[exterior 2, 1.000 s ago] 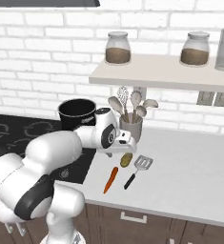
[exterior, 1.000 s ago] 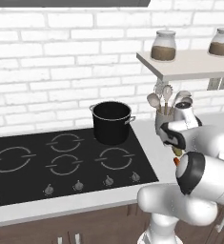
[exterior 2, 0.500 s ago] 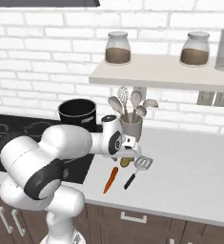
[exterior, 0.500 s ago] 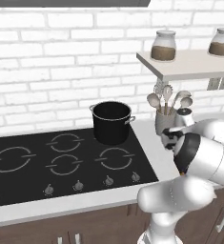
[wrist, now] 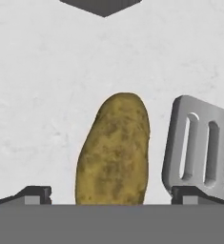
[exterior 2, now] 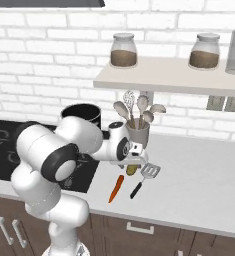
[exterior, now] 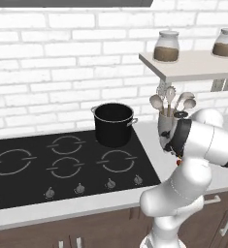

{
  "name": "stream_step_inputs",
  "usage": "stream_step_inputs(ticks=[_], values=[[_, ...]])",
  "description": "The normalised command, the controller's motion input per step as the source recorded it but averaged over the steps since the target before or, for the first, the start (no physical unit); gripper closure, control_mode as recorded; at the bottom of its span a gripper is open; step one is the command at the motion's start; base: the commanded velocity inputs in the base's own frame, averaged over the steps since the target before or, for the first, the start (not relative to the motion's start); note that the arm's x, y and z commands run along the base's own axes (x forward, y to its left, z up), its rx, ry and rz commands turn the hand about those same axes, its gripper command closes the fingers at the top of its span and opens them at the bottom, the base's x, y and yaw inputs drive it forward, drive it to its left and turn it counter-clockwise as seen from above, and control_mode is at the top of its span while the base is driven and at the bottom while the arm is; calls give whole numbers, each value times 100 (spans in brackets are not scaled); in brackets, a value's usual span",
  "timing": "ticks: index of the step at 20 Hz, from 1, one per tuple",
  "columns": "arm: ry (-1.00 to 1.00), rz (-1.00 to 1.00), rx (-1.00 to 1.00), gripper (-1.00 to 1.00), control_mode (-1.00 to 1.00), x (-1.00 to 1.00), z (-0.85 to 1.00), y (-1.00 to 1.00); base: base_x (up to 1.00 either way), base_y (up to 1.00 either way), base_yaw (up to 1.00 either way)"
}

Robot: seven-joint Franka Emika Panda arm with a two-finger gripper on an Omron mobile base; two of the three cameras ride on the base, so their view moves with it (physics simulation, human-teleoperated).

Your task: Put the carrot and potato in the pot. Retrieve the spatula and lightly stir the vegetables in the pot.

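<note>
The counter runs pale and bare to the right of the arm, with wide open room out to its front edge; to the left sits the black cooktop, bare but for the pot, which stands at the cooktop's back right corner, near the brick wall. A shelf with jars hangs above the work spot, so room overhead is tight near the wall. A grey utensil cup full of spoons stands just behind the claw, between wall and hand. The claw is low over the counter with its fingers spread apart, one tip on each side of the potato, holding nothing; whether the tips touch the potato cannot be told. The potato lies on the counter under the hand. The spatula lies just right of the potato, its slotted head close beside the right fingertip. The carrot lies just left of the spatula handle, nearer the front edge
</note>
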Motion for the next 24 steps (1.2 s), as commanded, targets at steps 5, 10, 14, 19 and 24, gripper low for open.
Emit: stream_step_inputs(ticks=[5, 10, 14, 19, 24], values=[[7, 0, 0, 100, -100, 21, -33, 0, 0, 0, 0], [6, -2, 0, 100, -100, 6, -31, -3, 0, 0, 0], [0, -2, 1, 100, -100, -4, -7, -6, 0, 0, 0], [-2, 0, 6, 100, -100, -38, 36, 21, 0, 0, 0], [-2, 0, 2, 100, -100, -49, 85, 58, 0, 0, 0]])
